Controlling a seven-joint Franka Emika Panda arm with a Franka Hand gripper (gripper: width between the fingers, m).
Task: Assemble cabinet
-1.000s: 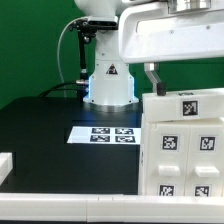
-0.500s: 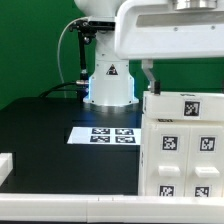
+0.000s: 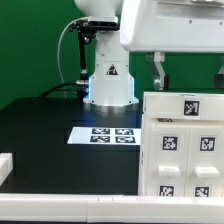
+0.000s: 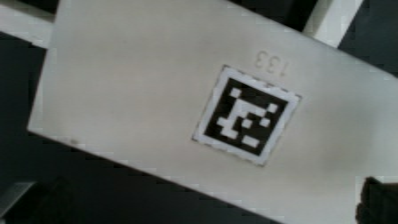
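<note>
The cabinet [image 3: 182, 145] is a matte white box with several black-and-white tags, standing at the exterior view's right. My gripper [image 3: 188, 80] hangs just above its top, open, with one finger [image 3: 158, 70] over the left part of the top and the other at the frame's right edge. It holds nothing. In the wrist view the cabinet's white top panel [image 4: 143, 90] with one tag fills most of the frame. Dark fingertips [image 4: 377, 200] show at the lower corners, wide apart, on either side of my gripper's centre [image 4: 199, 215].
The marker board [image 3: 105, 134] lies flat on the black table in front of the robot base [image 3: 110, 82]. A small white piece [image 3: 5, 166] sits at the left edge. A white rail [image 3: 70, 207] runs along the front.
My gripper has moved slightly up.
</note>
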